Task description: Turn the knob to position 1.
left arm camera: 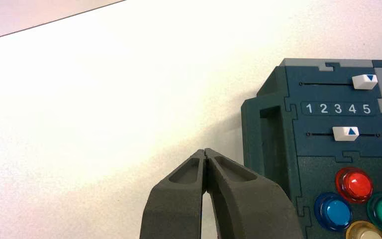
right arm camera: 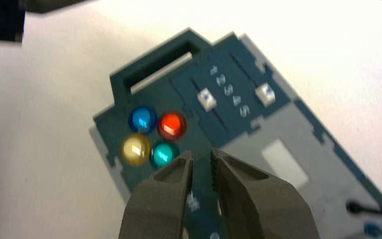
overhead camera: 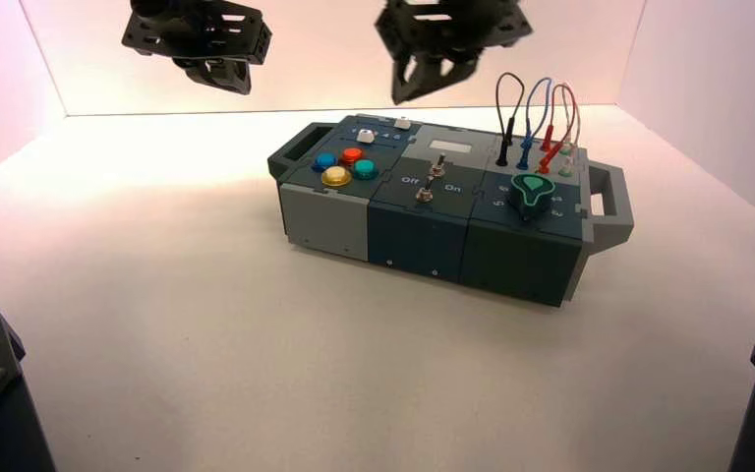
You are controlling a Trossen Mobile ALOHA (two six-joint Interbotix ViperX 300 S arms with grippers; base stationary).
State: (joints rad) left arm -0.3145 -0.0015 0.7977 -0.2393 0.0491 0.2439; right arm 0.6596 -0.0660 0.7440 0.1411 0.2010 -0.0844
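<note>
While the right gripper hangs above the box with its 2 fingers apart and nothing between them, the black knob with the green cap sits near the box's right end, before the wires. Best to centre over it, straddle the cap squarely, grip gently and twist slowly to 1. The left gripper, pincers together, waits left of the box.

The desk is brightly lit, its far left part washed out to near white. A soft shadow is cast beside the box in the left wrist view, where edges are crisply rendered. In the right wrist view the box is blurred throughout, and small glints are thrown back by the coloured buttons.
</note>
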